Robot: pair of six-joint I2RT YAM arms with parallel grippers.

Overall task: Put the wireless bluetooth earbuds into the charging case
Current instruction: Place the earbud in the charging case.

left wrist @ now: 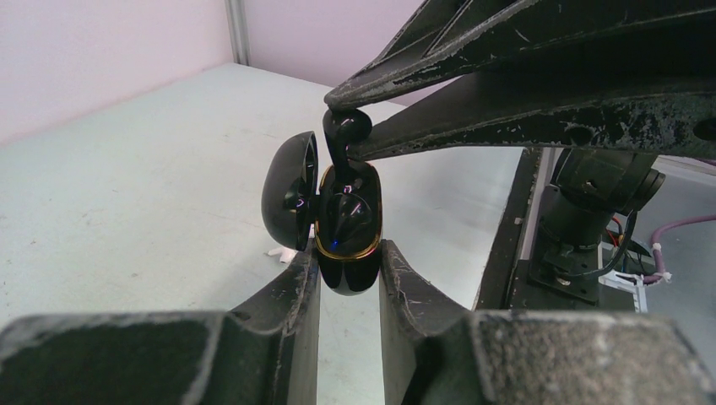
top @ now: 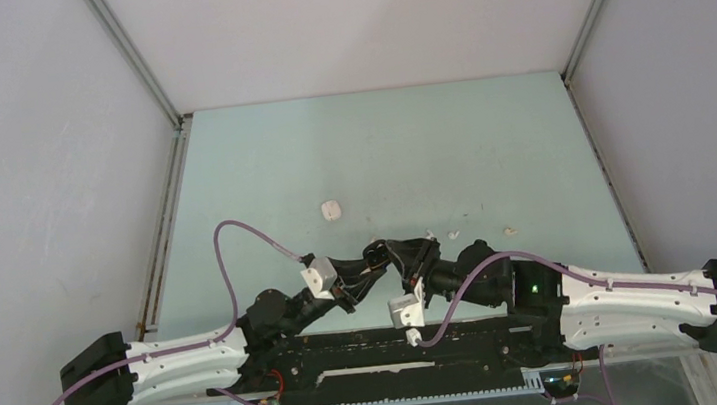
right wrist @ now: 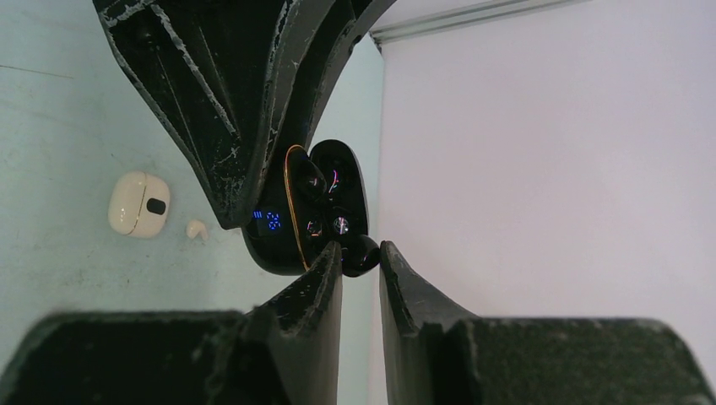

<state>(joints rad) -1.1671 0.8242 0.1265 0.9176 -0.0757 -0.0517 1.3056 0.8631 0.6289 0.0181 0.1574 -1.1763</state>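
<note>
**Desk:** What could go wrong here?
**Photographer:** The small glossy black earbud (left wrist: pixel 344 131), pinched by the right gripper (right wrist: pixel 360 256), may jam on the gold rim if its stem goes in tilted.
**Desk:** And where is it?
**Photographer:** Stem-down at the mouth of the glossy black gold-rimmed charging case (left wrist: pixel 350 215), lid open, clamped by the left gripper (left wrist: pixel 349 253).

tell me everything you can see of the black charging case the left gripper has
The black charging case is a glossy, pebble-shaped shell, plastic by its look, with a gold rim around its opening. Its hinged lid stands swung open to one side. In the right wrist view, blue digits glow on its front. The left gripper is shut on its lower body. A black earbud, pinched by the right gripper, has its stem dipping into the opening.
</note>
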